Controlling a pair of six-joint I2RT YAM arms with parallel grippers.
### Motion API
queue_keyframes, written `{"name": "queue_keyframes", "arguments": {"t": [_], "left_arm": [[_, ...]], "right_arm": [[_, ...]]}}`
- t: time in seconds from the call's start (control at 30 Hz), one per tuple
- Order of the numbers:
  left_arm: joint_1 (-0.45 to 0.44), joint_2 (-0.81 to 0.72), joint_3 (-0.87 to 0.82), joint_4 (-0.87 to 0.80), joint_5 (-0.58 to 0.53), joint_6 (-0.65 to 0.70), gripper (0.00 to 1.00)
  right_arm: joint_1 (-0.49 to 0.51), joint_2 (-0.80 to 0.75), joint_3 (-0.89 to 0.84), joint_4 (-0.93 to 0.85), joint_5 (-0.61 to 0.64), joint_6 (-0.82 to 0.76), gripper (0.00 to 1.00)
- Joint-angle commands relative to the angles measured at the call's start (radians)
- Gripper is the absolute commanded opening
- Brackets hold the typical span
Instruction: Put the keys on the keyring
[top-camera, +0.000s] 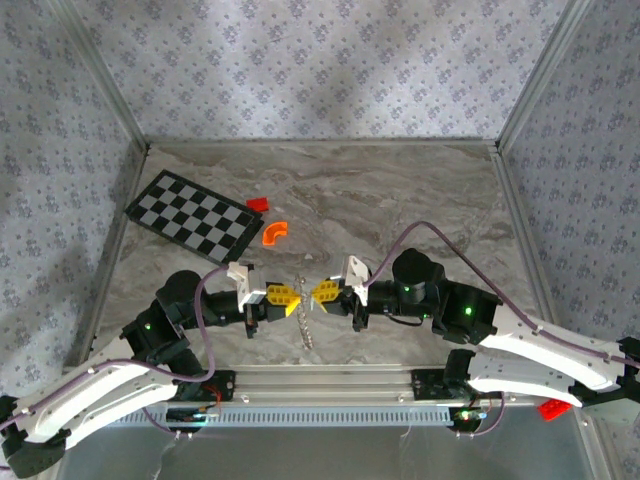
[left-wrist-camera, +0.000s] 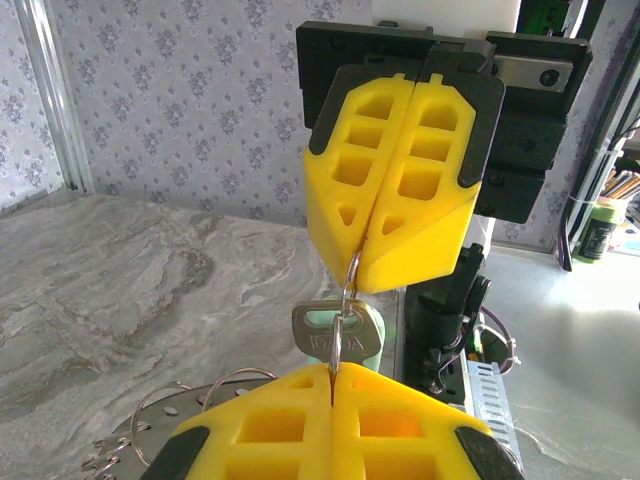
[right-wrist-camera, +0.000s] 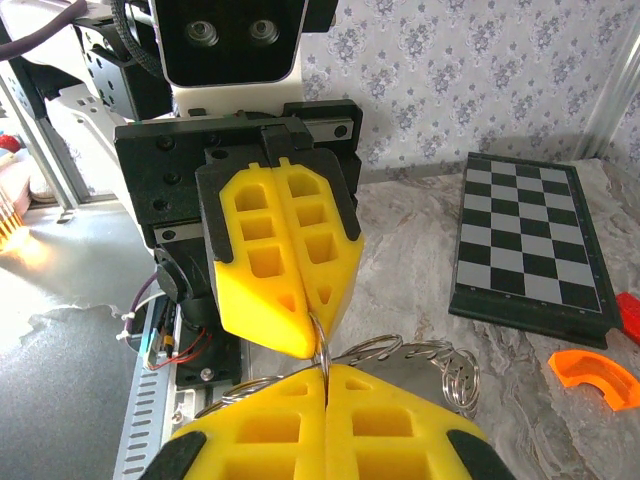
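I am standing in what looks like a robotics lab, at a test cell. Two robot arms (top-camera: 540, 355) are bolted to a metal rail (top-camera: 330, 378) at the near edge of a marble-patterned table (top-camera: 400, 190). Aluminium posts (top-camera: 100, 85) and flower-print panels (top-camera: 300, 60) box the table in. A checkerboard panel (top-camera: 195, 217) lies on it, a slotted cable duct (top-camera: 330, 412) runs along the front, and pens (left-wrist-camera: 622, 185) stand on a bench beyond.

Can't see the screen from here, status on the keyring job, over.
Left gripper, right gripper shut, tip to tip on the keyring. Key hangs on it. Orange piece and checkerboard lie well clear.
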Motion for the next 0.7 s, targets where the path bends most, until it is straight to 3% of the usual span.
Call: {"name": "queue_keyframes", "arguments": {"t": [0.0, 0.67], "left_arm": [[-0.005, -0.013, 0.005, 0.060, 0.001, 0.017, 0.00], [-0.005, -0.019, 0.000, 0.058, -0.002, 0.016, 0.00]], "right_arm": [[-0.007, -0.019, 0.003, 0.008, 0.006, 0.011, 0.00], [-0.012, -0.003, -0.003, 0.018, -0.015, 0.018, 0.00]]}}
